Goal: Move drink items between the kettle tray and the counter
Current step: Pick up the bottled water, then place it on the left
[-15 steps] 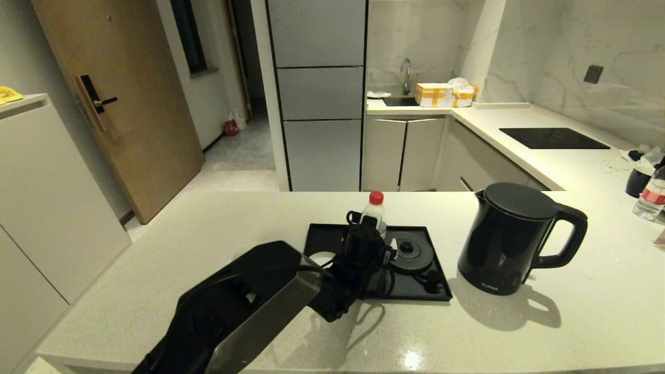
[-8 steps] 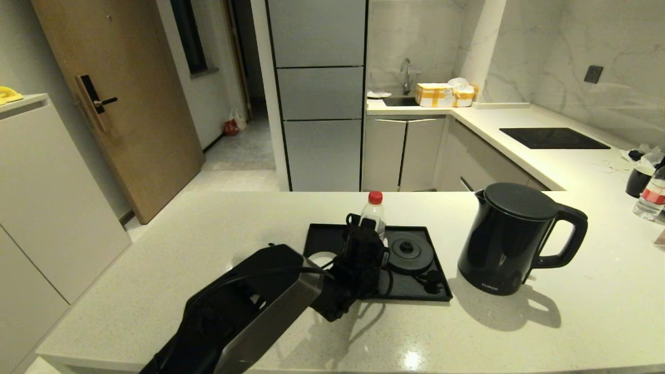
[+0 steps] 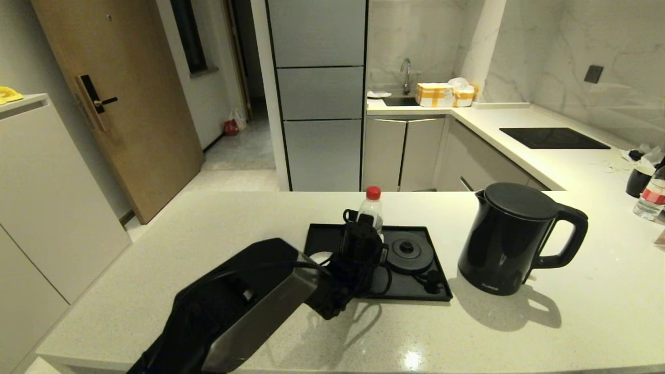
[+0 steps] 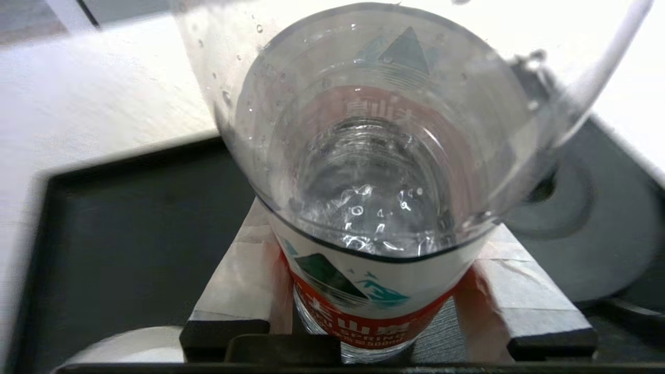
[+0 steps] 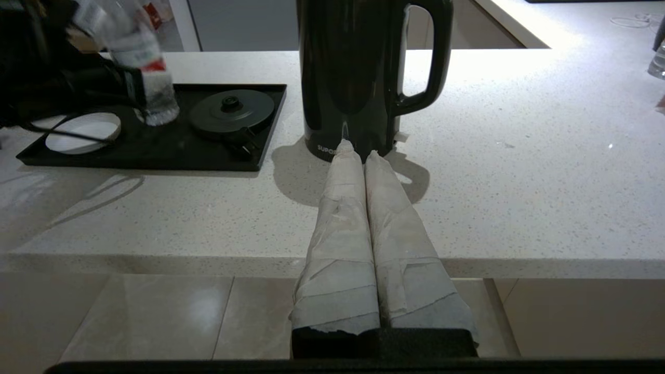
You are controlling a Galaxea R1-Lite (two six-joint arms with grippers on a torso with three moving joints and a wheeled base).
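My left gripper (image 3: 365, 228) is shut on the clear water bottle (image 3: 370, 209) with the red cap, low on its red label (image 4: 363, 317). The bottle leans a little over the back of the black kettle tray (image 3: 326, 235); whether its base touches the tray I cannot tell. The black kettle (image 3: 506, 239) stands on the counter (image 3: 208, 234) right of the tray, off its round base disc (image 3: 410, 252). My right gripper (image 5: 358, 150) is shut and empty, parked low before the counter's front edge, pointing at the kettle (image 5: 353, 78). A black mug (image 3: 638, 181) stands far right.
A small white saucer (image 3: 322, 257) lies in the tray's near left corner, beside my left wrist. The kettle's cord and plug (image 3: 431, 280) lie in the tray's near right corner. A second water bottle (image 3: 652, 195) stands at the counter's far right edge.
The left gripper has shifted slightly up and to the left with the bottle in it. The kettle and the tray have stayed put.
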